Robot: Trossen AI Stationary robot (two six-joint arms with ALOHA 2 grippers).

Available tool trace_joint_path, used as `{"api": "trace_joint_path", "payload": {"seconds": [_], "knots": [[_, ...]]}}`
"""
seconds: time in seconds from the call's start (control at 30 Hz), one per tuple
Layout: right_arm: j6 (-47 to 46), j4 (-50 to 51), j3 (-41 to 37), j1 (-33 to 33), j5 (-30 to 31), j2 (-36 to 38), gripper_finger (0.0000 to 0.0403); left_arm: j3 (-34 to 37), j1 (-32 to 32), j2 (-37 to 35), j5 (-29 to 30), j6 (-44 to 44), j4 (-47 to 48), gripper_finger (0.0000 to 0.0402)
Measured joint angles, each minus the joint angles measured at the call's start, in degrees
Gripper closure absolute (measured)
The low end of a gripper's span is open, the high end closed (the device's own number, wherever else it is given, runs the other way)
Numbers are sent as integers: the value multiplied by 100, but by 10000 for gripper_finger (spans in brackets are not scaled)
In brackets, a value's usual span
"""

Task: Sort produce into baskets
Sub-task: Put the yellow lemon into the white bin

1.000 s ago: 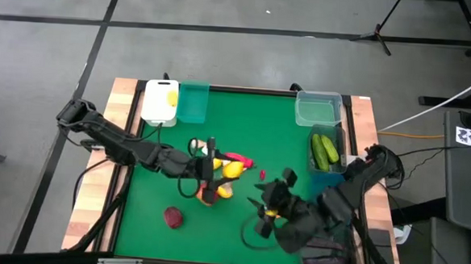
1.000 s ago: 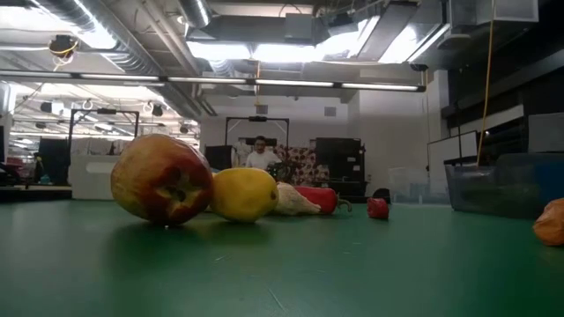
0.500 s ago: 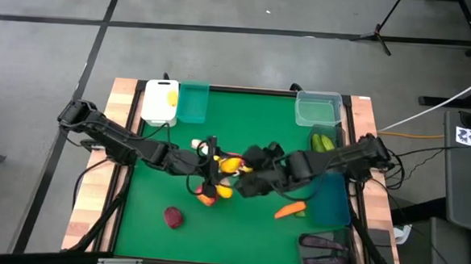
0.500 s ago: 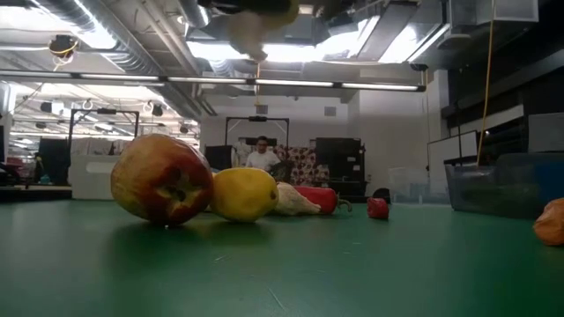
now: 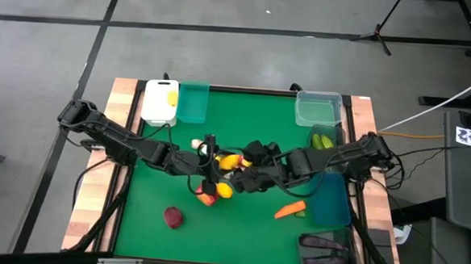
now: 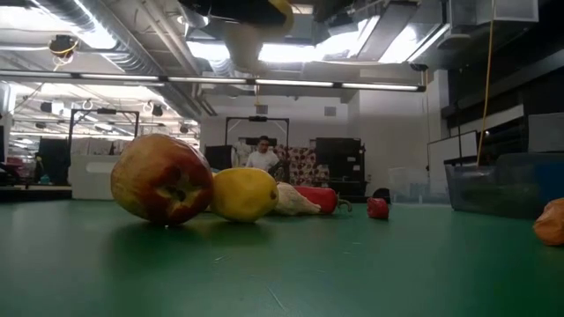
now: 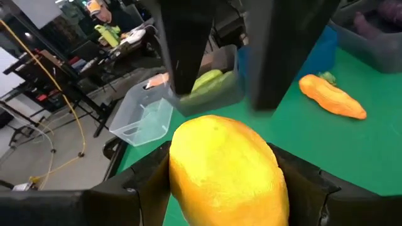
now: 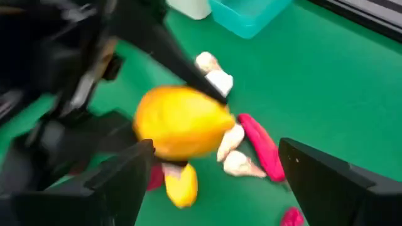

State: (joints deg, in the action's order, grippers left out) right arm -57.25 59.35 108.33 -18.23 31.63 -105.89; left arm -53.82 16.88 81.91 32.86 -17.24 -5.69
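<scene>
A yellow lemon (image 5: 230, 162) hangs above the middle of the green table with my left gripper (image 5: 218, 162) shut on it. My right gripper (image 5: 245, 171) comes from the right and is open. Its two fingers (image 8: 119, 182) stand on either side of the lemon (image 8: 179, 122), apart from it. Under them on the mat lie another lemon (image 8: 179, 185), garlic bulbs (image 8: 235, 157) and a red chili (image 8: 260, 147). A carrot (image 5: 290, 208) and an apple (image 5: 173, 217) lie nearer the front edge. My left gripper pinches the lemon's two opposite sides (image 7: 179, 176) between its two fingers. The fingers come nearly level from the table's left. The lemon is lifted clear above the pile of produce.
A white bin (image 5: 160, 101) with a lemon and a teal bin (image 5: 193, 101) stand at the far left. A clear bin (image 5: 317, 110), a dark bin with cucumbers (image 5: 325, 145) and a blue bin (image 5: 329, 197) line the right side. Open mat lies around a dark red beet.
My right gripper has swung from the near right part of the table toward the far left, up to the lemon that my left gripper holds. The carrot it hung over lies uncovered on the mat. The held lemon now shows at the low view's top edge.
</scene>
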Motion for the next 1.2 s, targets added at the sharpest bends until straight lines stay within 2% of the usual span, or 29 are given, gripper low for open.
{"api": "trace_joint_path", "payload": {"seconds": [0.23,0.87,0.97,1.2], "knots": [[211,-812,-210,192,-236,-11,59,2,0,0,21,42,-24,178],[506,-997,-220,301,-535,-35,62,2,104,0,195,-137,-460,178],[524,-1012,-218,296,-535,-35,84,2,107,0,193,-133,-469,178],[541,-1009,-214,288,-528,-37,169,2,114,0,211,-140,-529,178]]}}
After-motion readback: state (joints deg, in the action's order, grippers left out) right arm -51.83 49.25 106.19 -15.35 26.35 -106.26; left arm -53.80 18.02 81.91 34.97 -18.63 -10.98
